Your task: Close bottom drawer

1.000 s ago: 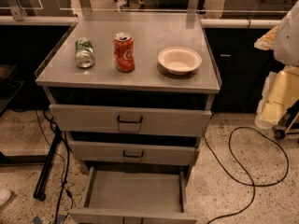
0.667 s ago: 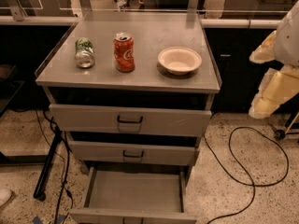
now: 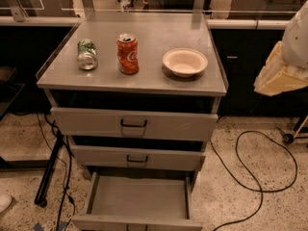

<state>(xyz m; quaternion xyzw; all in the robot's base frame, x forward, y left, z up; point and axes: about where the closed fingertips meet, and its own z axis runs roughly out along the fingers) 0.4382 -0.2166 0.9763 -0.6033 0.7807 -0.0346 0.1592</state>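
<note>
The bottom drawer [image 3: 138, 197] of the grey metal cabinet [image 3: 144, 78] is pulled far out toward me, and its shallow tray is empty. Its front [image 3: 137, 223] lies at the lower edge of the view, and the handle is cut off there. The middle drawer [image 3: 137, 158] and the top drawer [image 3: 134, 124] stand slightly ajar, each with a small black handle. My gripper is in view. It is the white and cream part that shows at the right edge, level with the cabinet top and well away from the drawers.
On the cabinet top are a green can [image 3: 87, 54] on its side, an upright red can [image 3: 128, 54] and a cream bowl [image 3: 185, 61]. A black cable [image 3: 255, 177] loops on the floor at the right. A black stand leg [image 3: 50, 170] and cables are at the left.
The gripper at the right edge has closed partway. The drawers and the things on the cabinet top have not moved.
</note>
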